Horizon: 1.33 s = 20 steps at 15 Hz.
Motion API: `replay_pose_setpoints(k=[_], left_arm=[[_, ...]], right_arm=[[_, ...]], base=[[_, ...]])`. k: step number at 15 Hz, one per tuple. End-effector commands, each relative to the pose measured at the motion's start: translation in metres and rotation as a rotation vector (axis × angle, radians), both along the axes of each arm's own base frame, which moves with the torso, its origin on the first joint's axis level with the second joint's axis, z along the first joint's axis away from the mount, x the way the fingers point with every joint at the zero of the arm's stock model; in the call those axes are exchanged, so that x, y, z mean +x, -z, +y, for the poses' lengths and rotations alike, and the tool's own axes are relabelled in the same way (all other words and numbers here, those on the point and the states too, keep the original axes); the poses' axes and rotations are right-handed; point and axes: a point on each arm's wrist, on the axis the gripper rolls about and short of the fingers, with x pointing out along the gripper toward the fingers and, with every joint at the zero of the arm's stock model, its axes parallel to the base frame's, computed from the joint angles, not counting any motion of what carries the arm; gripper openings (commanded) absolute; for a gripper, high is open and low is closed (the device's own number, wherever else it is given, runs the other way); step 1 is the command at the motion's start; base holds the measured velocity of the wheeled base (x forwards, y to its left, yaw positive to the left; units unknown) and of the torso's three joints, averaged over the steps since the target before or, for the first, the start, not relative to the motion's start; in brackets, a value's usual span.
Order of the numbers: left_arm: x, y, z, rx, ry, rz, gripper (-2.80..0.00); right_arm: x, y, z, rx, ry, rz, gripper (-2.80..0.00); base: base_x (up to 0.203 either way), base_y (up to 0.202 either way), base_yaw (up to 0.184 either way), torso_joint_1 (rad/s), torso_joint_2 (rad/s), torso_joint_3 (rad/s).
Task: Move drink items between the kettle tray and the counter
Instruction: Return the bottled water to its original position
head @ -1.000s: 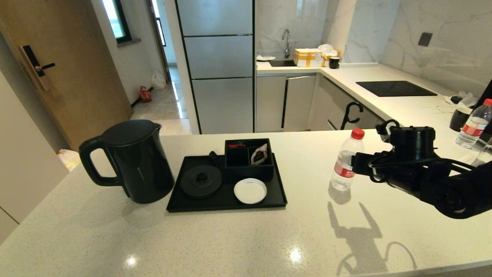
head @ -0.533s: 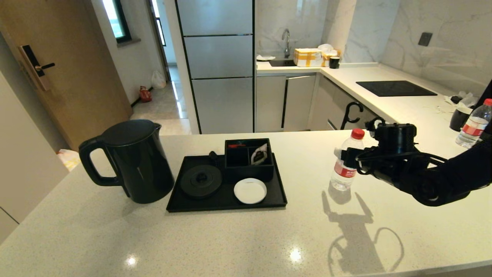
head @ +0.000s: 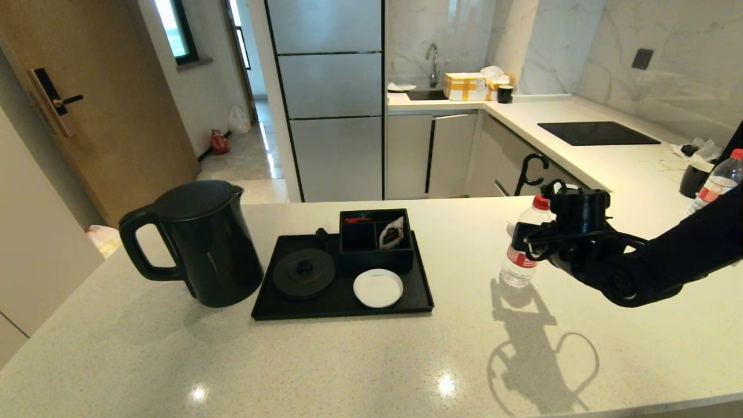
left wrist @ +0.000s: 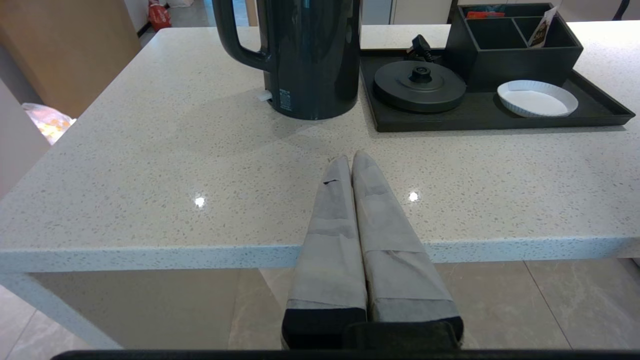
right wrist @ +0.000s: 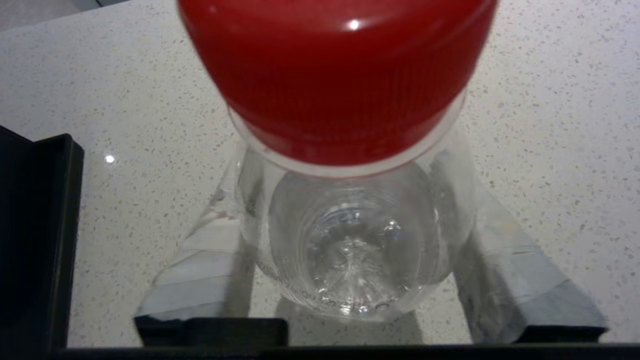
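The black kettle (head: 203, 249) (left wrist: 310, 55) stands on the counter (head: 348, 360) just left of the kettle tray (head: 342, 305) (left wrist: 480, 112), off its round base (head: 303, 273). The tray also carries a compartment box (head: 374, 244) and a white coaster (head: 378, 288). The small water bottle (head: 518, 255) (right wrist: 350, 240) stands upright on the counter right of the tray. My right gripper (head: 525, 241) is open and straddles it, one finger (right wrist: 200, 270) on each side. My left gripper (left wrist: 351, 157) is shut on nothing, low over the counter's front edge.
A second water bottle (head: 717, 186) and a black mug (head: 693, 180) stand at the far right. The black cooktop (head: 598, 133) lies behind them. Yellow boxes (head: 464, 87) sit by the sink at the back.
My right gripper has moved left toward the bottle, from just beside it to having the bottle between its fingers. The bottle, kettle and tray have not moved.
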Motion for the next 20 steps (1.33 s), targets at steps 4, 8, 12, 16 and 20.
replay_pose_setpoints(k=[4,8,12,16,20], left_arm=[[0.0,0.0,0.0,0.0,0.0,0.0,-2.8],[0.0,0.0,0.0,0.0,0.0,0.0,-2.8],[0.0,0.0,0.0,0.0,0.0,-0.002,-2.8],[0.0,0.0,0.0,0.0,0.0,0.0,-2.8],[0.0,0.0,0.0,0.0,0.0,-0.001,-2.8]], right_arm=[[0.0,-0.001,0.0,0.005,-0.001,0.003,-2.8],[-0.03,-0.052,0.042,0.029,-0.131,-0.075,-2.8],[-0.06,-0.089,0.116,0.054,-0.341,-0.129,-2.8],[-0.058,-0.069,0.171,0.041,-0.424,-0.111,-2.8],[-0.058,-0.037,0.211,0.015,-0.483,-0.067,-2.8]], base=[[0.0,0.0,0.0,0.0,0.0,0.0],[0.0,0.0,0.0,0.0,0.0,0.0],[0.0,0.0,0.0,0.0,0.0,0.0],[0.0,0.0,0.0,0.0,0.0,0.0],[0.0,0.0,0.0,0.0,0.0,0.0]])
